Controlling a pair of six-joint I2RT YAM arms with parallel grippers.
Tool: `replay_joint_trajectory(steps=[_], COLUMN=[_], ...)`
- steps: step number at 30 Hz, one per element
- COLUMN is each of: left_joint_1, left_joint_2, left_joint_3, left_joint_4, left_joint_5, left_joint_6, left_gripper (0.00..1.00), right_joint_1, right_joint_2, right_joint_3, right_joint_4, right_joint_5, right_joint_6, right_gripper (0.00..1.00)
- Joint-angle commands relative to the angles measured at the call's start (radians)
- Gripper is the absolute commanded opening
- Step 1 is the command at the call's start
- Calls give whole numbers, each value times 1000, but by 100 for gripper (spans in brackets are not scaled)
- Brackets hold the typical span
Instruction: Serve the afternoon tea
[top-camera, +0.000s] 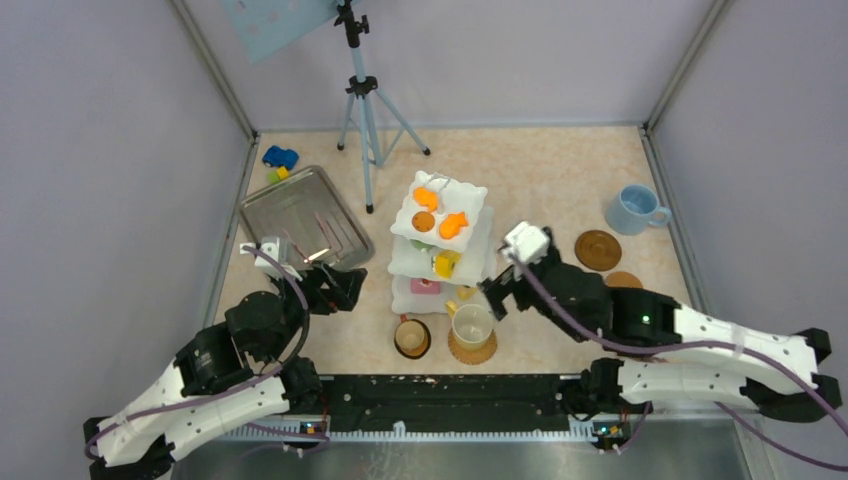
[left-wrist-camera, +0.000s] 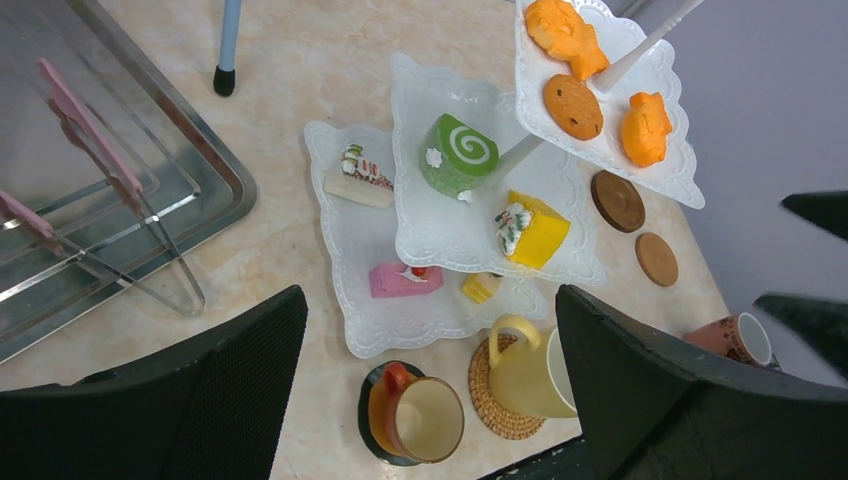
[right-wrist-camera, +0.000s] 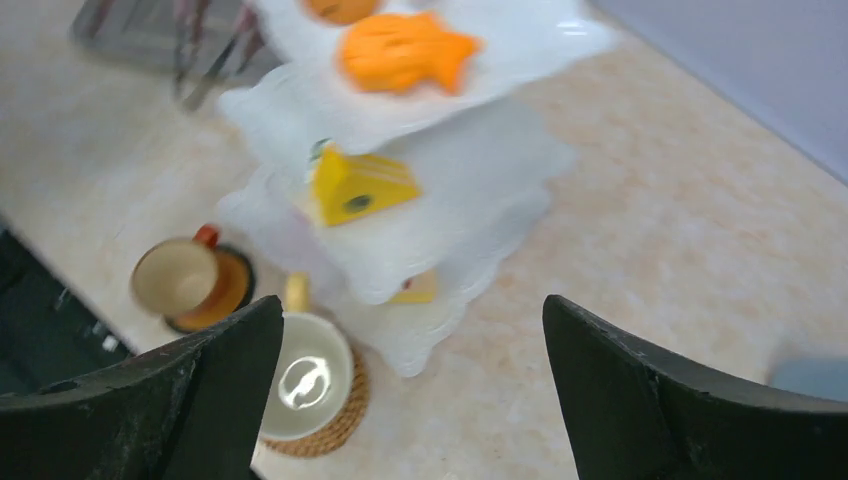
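Note:
The white three-tier stand (top-camera: 405, 256) stands mid-table with orange pastries on top; it also shows in the left wrist view (left-wrist-camera: 360, 225) and the right wrist view (right-wrist-camera: 470, 200). A green roll (left-wrist-camera: 458, 153), a yellow cake (left-wrist-camera: 532, 230) and a pink slice (left-wrist-camera: 403, 280) lie on the lower tiers. In front stand a brown mug (top-camera: 411, 337) and a cream mug (top-camera: 471, 325) on a woven coaster (top-camera: 472, 350). The blue mug (top-camera: 635, 208) is far right, with brown coasters (top-camera: 598, 250) nearby. A pinkish mug (left-wrist-camera: 735, 338) shows under the right arm. My left gripper (top-camera: 340, 288) and right gripper (top-camera: 497, 295) are open and empty on either side of the stand.
A steel tray (top-camera: 290, 205) with pink-handled tongs (left-wrist-camera: 90, 140) lies back left. A blue toy car (top-camera: 280, 157) sits behind it. A tripod (top-camera: 362, 100) stands at the back. Walls close in the table on three sides.

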Motion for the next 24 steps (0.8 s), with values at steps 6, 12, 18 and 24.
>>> replay_joint_trajectory(steps=[6, 12, 18, 24], left_joint_1=[2, 2, 1, 2], left_joint_2=[22, 30, 8, 7], left_joint_3=[0, 19, 23, 19], left_joint_4=[47, 34, 9, 10], left_joint_5=[-19, -6, -3, -5], left_joint_6=[44, 38, 9, 6], left_gripper=[99, 99, 99, 99], right_joint_1=[-693, -1290, -1324, -1403], right_joint_2=[-205, 139, 421, 533], right_joint_3=[-168, -152, -125, -148], right_joint_4=[162, 144, 211, 310], right_joint_5=[203, -466, -453, -463], right_joint_6=[227, 423, 433, 470], right_gripper=[99, 99, 99, 99])
